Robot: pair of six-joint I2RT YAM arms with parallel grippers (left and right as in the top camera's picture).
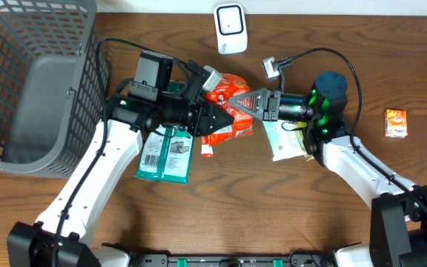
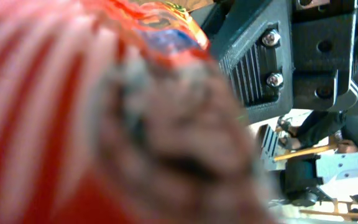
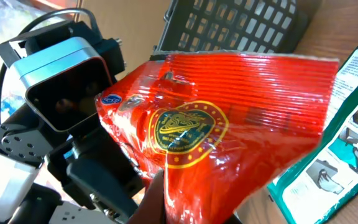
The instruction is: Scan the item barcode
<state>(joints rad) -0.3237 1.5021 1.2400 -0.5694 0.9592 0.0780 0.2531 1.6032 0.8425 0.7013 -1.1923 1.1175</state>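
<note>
A red snack bag (image 1: pixel 227 132) with a gold crest hangs above the table's middle, between both arms. My right gripper (image 1: pixel 237 104) comes in from the right and is shut on the bag's upper edge. In the right wrist view the bag (image 3: pixel 241 112) fills the centre, and one finger (image 3: pixel 166 193) presses its lower edge. My left gripper (image 1: pixel 215 117) reaches in from the left with its jaws closing on the bag's left side. The bag (image 2: pixel 55 124) blurs across the left wrist view and hides the left fingers. A white scanner (image 1: pixel 230 28) stands at the back edge.
A grey mesh basket (image 1: pixel 43 81) takes up the back left. Green packets (image 1: pixel 165 152) lie under the left arm, and a white-green packet (image 1: pixel 284 141) lies under the right arm. A small orange box (image 1: pixel 396 122) sits far right.
</note>
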